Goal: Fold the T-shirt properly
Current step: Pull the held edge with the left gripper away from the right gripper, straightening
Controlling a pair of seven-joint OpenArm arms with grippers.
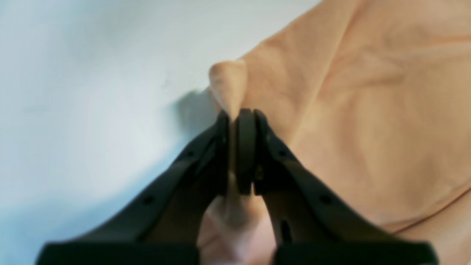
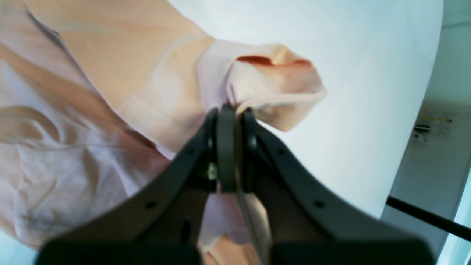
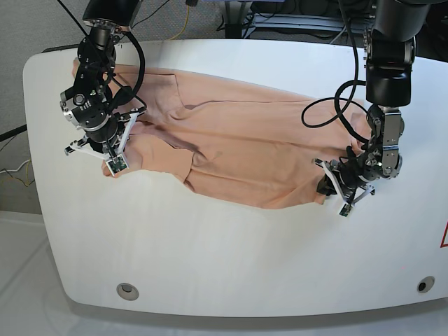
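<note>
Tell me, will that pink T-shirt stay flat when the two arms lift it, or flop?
Probably flop: the T-shirt is wrinkled and bunches into a soft peak at the left tool. It likely sags between grips, since the right tool pinches only a sleeve edge. It looks light.

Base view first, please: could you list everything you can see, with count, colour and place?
T-shirt: one, peach, spread wrinkled across the table's far half.
Table: one, white, fills the base view.
Cables: several, black and yellow, beyond the table's far edge.
Right pincer: one, black, shut on a T-shirt sleeve at the base view's left.
Left pincer: one, black, shut on a T-shirt edge at the base view's right.
</note>
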